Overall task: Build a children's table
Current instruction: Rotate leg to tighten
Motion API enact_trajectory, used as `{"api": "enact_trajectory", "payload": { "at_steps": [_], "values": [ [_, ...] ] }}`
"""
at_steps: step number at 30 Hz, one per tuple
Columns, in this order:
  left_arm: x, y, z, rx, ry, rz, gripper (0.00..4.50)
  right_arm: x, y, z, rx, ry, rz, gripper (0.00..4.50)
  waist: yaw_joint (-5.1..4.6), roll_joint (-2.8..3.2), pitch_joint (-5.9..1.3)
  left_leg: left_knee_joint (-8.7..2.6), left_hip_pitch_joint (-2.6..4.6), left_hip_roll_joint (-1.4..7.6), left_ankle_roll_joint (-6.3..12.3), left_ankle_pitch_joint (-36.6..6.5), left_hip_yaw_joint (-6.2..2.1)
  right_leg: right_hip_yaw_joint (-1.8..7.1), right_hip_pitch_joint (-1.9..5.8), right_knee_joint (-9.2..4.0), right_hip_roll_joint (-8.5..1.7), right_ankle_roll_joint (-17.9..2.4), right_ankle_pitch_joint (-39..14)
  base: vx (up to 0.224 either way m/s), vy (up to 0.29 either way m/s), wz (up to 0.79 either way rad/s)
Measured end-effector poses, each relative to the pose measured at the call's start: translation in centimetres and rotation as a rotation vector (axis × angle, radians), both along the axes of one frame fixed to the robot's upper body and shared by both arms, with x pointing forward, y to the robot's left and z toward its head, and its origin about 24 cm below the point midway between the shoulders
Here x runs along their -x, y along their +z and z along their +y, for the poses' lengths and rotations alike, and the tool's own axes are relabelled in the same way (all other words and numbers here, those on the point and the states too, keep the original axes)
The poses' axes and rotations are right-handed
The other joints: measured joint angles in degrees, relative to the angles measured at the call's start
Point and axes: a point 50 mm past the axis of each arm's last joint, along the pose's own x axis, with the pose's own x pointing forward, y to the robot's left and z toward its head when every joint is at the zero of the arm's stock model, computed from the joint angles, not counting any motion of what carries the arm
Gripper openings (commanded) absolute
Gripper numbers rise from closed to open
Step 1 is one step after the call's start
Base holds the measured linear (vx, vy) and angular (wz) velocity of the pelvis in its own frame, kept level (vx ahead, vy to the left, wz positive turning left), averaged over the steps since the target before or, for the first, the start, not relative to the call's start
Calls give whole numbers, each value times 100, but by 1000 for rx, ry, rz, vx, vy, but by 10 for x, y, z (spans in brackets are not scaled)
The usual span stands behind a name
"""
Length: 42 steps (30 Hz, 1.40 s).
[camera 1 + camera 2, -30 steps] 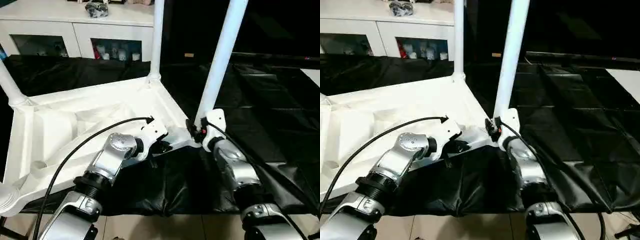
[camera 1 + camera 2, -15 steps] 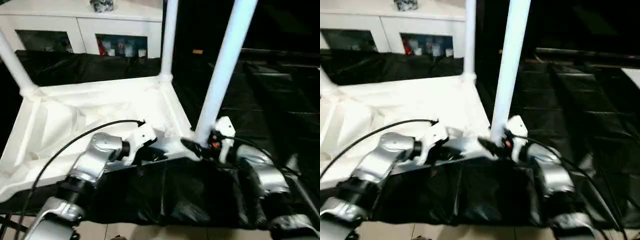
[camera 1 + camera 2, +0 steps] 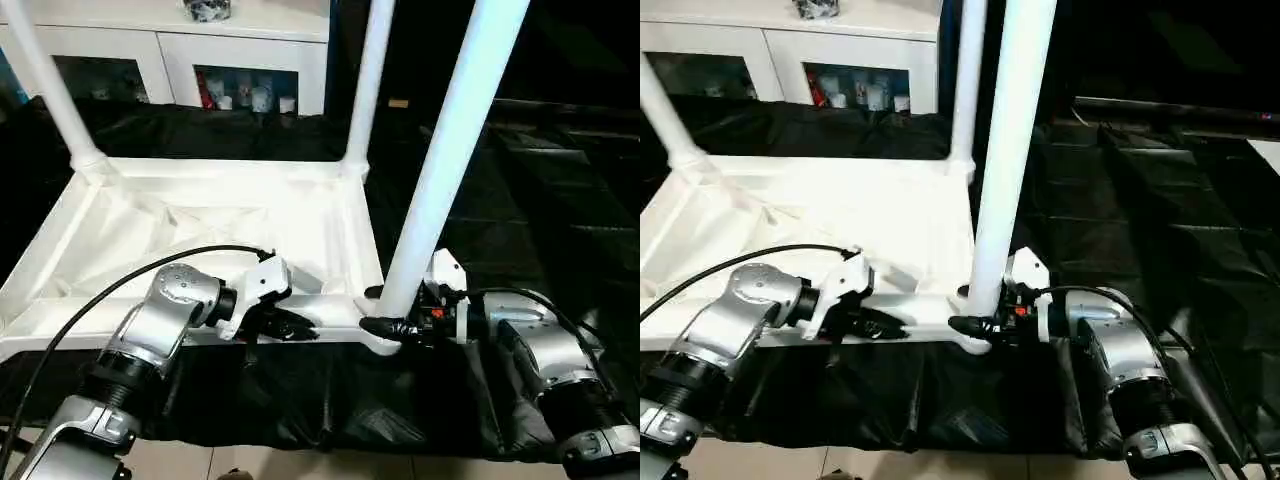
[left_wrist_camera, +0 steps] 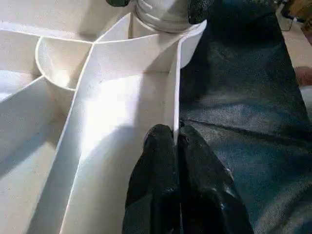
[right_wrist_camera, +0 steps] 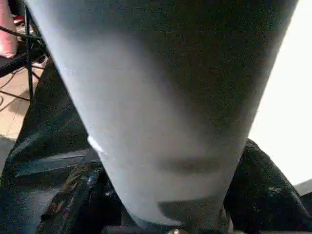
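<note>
The children's table lies upside down: its white tabletop (image 3: pixel 200 230) rests ribbed side up on a black cloth. Three white legs stand in corner sockets, two at the far side (image 3: pixel 372 80) (image 3: pixel 45 80) and one at the near right corner (image 3: pixel 450 170). My left gripper (image 3: pixel 295 325) is shut on the thin near rim of the tabletop (image 4: pixel 146 83), with its fingers (image 4: pixel 156 161) pinching that wall. My right gripper (image 3: pixel 385 322) reaches in from the right. It is closed around the base of the near right leg (image 5: pixel 161 97), one finger on each side.
The black cloth (image 3: pixel 520 220) covers the work surface and hangs over its near edge above a tiled floor (image 3: pixel 300 465). A white cabinet (image 3: pixel 240 50) with glass-fronted compartments stands behind the tabletop. My left arm's black cable (image 3: pixel 100 300) arcs over the near rim.
The camera has shifted. My right forearm has swung out to the right and now grips the leg's base from the side. The left gripper stays pinched on the rim.
</note>
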Motion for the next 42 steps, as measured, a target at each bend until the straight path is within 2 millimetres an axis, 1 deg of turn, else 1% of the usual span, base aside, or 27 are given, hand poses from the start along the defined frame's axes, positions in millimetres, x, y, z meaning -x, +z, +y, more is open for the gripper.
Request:
{"api": "enact_trajectory", "payload": {
  "at_steps": [6,9,11,13,15,18,20,23,25,26,27,29,31,32,33,35,36,37,38,42],
  "values": [
    [0,0,1,-1,-5,-1,0,2,0,1,-2,5,-3,232,10,1,0,0,0,3,0,0,4,-1,-1,1,0,1,0,0,0,0],
    [0,-1,0,-3,13,-3,0,4,-3,2,-21,-41,-8,231,28,2,-3,0,2,4,0,0,6,1,5,3,1,1,0,0,0,0],
    [-2,-2,-1,-2,54,-14,0,2,-6,6,-37,-134,-19,230,15,-3,-5,1,5,4,-3,1,8,5,17,7,1,2,0,0,0,0],
    [-5,-4,-5,-5,96,-34,0,-4,-9,7,-30,-231,-38,229,-27,-10,-10,1,12,2,-5,1,8,9,24,3,0,22,-13,0,0,0],
    [-8,-6,-11,-9,142,-46,0,-11,-11,11,-35,-340,-45,214,-86,-17,-17,2,16,0,-6,1,8,13,26,-2,-1,28,-16,0,0,0],
    [-16,-9,-25,-13,230,-73,0,-27,-14,16,-30,-567,-54,206,-141,-19,-21,9,19,-2,-6,1,3,12,22,-15,-2,32,-19,-35,7,-4],
    [-17,-11,-33,-12,265,-80,0,-31,-17,17,-23,-657,-53,204,-148,-13,-25,9,19,-3,-6,1,-1,8,25,-38,-3,33,-19,0,0,0],
    [-22,-14,-45,-22,333,-98,0,-42,-18,26,-15,-849,-47,203,-184,0,-37,9,39,-14,-5,1,-23,-1,28,-76,-2,34,-20,0,0,0],
    [-24,-14,-50,-23,359,-97,0,-47,-18,30,2,-924,-50,202,-232,2,-36,4,31,-33,-4,1,-51,-7,26,-112,-4,34,-20,0,0,0],
    [-24,-14,-51,-24,367,-98,0,-48,-18,32,12,-938,-56,237,-246,4,-34,5,17,-51,-3,1,-65,-3,27,-118,-8,34,-20,0,0,0],
    [-24,-14,-51,-24,370,-99,0,-48,-18,33,19,-945,-66,237,-256,4,-34,5,16,-61,-3,0,-72,1,26,-125,-9,34,-20,0,0,0],
    [-24,-14,-51,-25,371,-102,0,-49,-18,35,23,-956,-87,270,-263,8,-32,5,13,-62,-2,0,-73,1,22,-152,-10,34,-20,0,0,0],
    [-25,-13,-51,-26,371,-106,0,-49,-18,37,12,-949,-94,272,-269,8,-31,4,9,-64,-1,0,-75,-1,24,-180,-9,34,-20,0,0,0],
    [-24,-13,-51,-25,369,-106,0,-49,-18,37,7,-941,-95,296,-269,8,-30,4,6,-64,0,0,-75,0,23,-189,-9,34,-20,0,0,0],
    [-24,-12,-50,-26,365,-106,0,-48,-18,36,3,-924,-95,311,-269,6,-29,5,5,-66,0,0,-74,2,23,-196,-9,34,-20,0,0,0],
    [-23,-12,-50,-24,358,-105,0,-47,-18,33,-7,-887,-95,318,-261,5,-29,5,6,-67,1,0,-69,9,24,-196,-9,33,-20,0,0,0],
    [-23,-12,-49,-22,352,-102,0,-45,-17,32,-13,-857,-101,329,-258,7,-29,3,6,-66,1,0,-69,9,24,-195,-8,33,-19,0,0,0],
    [-22,-11,-47,-19,347,-100,0,-44,-17,31,-13,-828,-107,329,-257,11,-26,1,6,-64,2,0,-69,8,23,-192,-7,31,-17,0,0,0],
    [-22,-10,-46,-18,338,-100,0,-43,-17,29,-5,-792,-117,343,-256,13,-25,-2,5,-64,2,0,-69,8,21,-190,-6,17,-3,0,0,0],
    [-16,-8,-31,-4,266,-76,0,-33,-19,21,16,-607,-121,343,-238,24,-16,-11,5,-58,1,0,-68,6,9,-146,-4,6,57,0,0,0]
  ]
}}
